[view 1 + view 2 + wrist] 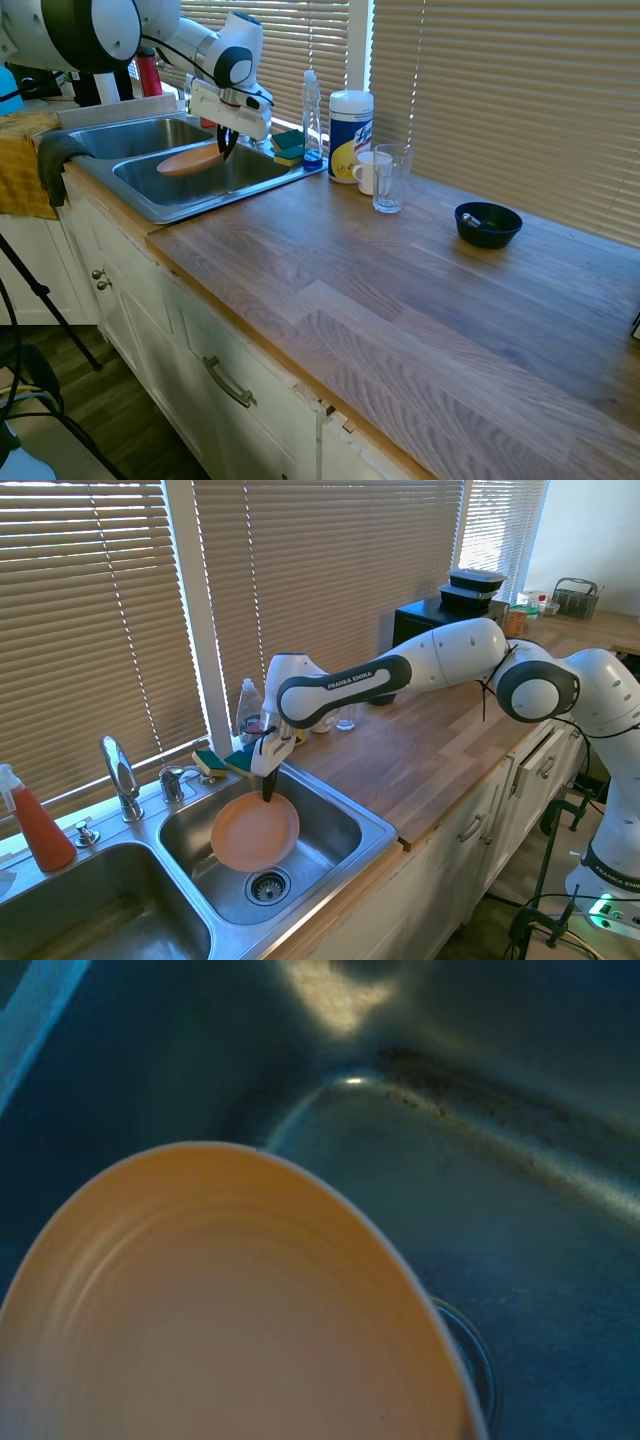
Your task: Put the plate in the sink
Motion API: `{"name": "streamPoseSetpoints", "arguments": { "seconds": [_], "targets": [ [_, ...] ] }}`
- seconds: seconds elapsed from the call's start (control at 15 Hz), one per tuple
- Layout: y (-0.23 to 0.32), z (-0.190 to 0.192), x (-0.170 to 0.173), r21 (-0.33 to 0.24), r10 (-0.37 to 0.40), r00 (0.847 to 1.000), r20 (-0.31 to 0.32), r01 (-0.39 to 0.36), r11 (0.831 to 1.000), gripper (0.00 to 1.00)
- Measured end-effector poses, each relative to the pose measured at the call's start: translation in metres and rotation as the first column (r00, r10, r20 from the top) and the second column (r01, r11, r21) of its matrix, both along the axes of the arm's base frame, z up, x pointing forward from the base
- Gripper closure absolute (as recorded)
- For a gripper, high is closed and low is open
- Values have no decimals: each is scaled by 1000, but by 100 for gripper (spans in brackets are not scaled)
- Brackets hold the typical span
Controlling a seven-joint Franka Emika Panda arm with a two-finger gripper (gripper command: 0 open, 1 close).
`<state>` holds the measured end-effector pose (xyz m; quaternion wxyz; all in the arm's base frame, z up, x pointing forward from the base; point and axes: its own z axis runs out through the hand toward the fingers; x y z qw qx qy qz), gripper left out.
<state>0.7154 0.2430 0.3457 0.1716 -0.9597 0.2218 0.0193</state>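
First exterior view: the tool (226, 146) is pinching the plate (190, 160) by its rim over the sink (150, 205)'s basin. Second exterior view: plate (254, 832) hangs tilted above the drain (267, 886). Wrist view: plate (230, 1310) is cut off at the bottom, fingers hidden

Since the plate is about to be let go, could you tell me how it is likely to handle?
The plate, pinched at its rim by the gripper, keeps its shape without drooping, so it is probably stiff and light. It looks like smooth plastic, so it may slide on the steel sink but seems unlikely to break.
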Motion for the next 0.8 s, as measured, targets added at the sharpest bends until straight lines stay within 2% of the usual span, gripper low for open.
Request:
{"name": "streamPoseSetpoints", "arguments": {
  "seconds": [0.4, 0.67, 0.73, 0.8],
  "targets": [
    [29, -62, 0, -19, 15, 1000, 28, -14, 1000, 100],
    [43, -100, -1, -31, 32, 999, 10, -32, 999, 100],
    [44, -107, 2, -32, 32, 999, 9, -32, 999, 0],
    [45, -113, 4, -33, 34, 999, 8, -34, 999, 0]
  ]
}}
